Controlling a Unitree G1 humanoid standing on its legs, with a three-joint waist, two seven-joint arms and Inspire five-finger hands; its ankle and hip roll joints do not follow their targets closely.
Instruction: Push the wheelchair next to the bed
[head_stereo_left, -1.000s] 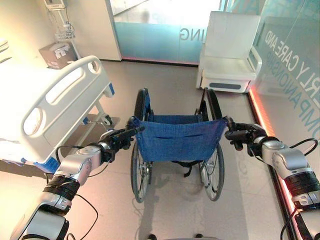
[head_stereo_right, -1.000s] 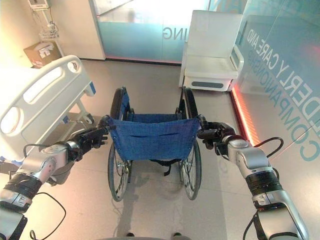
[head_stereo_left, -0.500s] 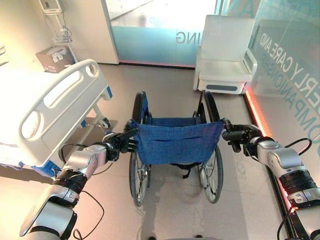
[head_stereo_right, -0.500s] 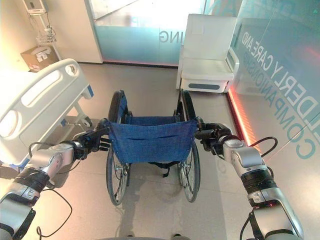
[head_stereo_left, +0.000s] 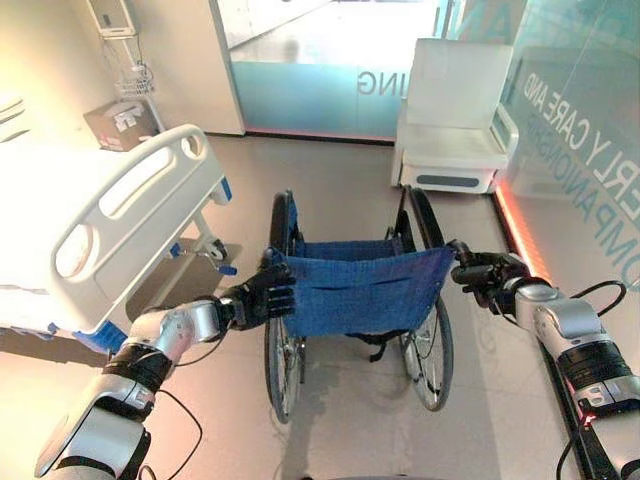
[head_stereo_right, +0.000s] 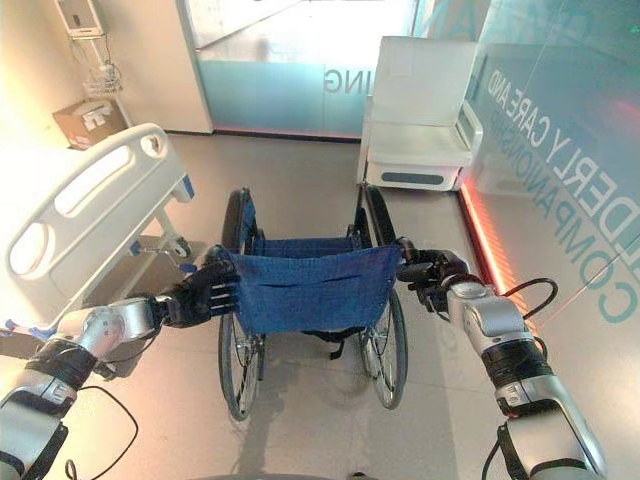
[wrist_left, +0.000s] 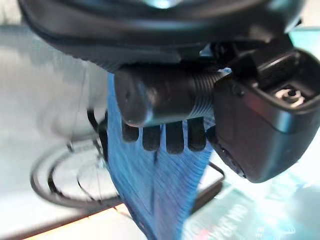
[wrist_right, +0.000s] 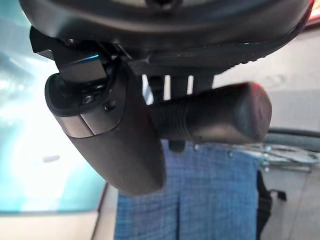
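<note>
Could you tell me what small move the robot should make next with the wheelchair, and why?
Probably keep rolling the wheelchair gently forward, steering slightly left. Only the right hand is curled round one of its push handles, and the bed lies to the left with bare floor between them, so the chair is not yet alongside it.

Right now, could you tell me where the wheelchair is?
The wheelchair stands mid-floor in the left eye view, right of the bed, with the white armchair beyond it.

This is a hospital or care room: a white hospital bed (head_stereo_left: 95, 225) with a moulded footboard stands on the left, a blue-backed wheelchair (head_stereo_left: 355, 290) sits on the pale tiled floor (head_stereo_left: 340, 420), and a white armchair (head_stereo_left: 455, 120) stands in front of frosted glass partitions (head_stereo_left: 320, 85).
</note>
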